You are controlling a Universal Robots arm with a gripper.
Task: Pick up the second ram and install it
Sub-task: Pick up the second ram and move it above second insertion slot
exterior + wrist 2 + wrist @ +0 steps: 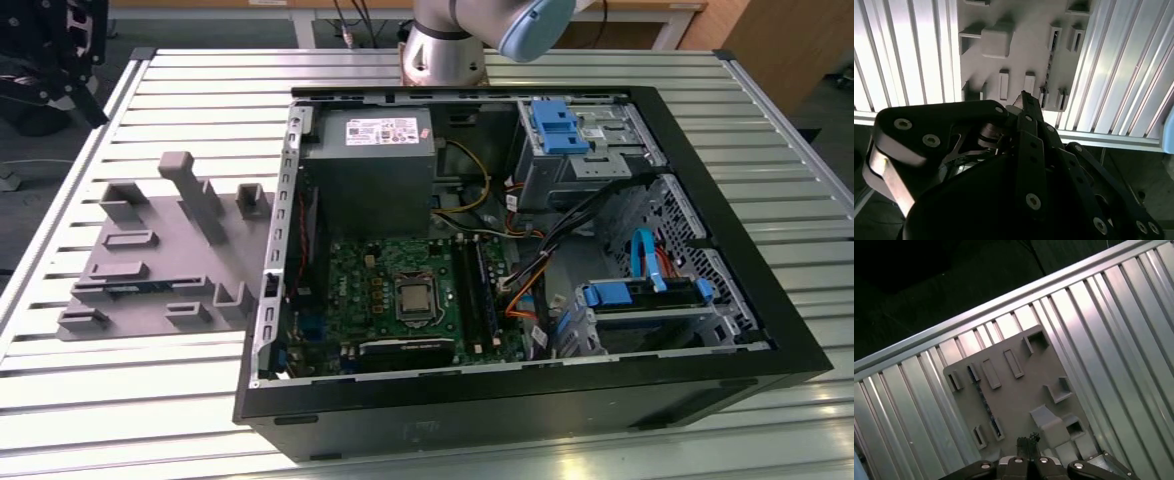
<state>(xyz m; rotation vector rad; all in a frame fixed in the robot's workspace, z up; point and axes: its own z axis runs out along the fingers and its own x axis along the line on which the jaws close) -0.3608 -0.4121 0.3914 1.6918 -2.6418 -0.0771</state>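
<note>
one ram stick (985, 401) lies in the grey tray (1019, 397).
the gripper (1028, 440) hangs above the tray, jaws closed on nothing.

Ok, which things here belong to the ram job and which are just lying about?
Job: second ram, in the grey holder tray; motherboard's black ram slots; gripper, over the tray.
Lying about: power supply box; blue drive bracket; CPU socket; cables.
</note>
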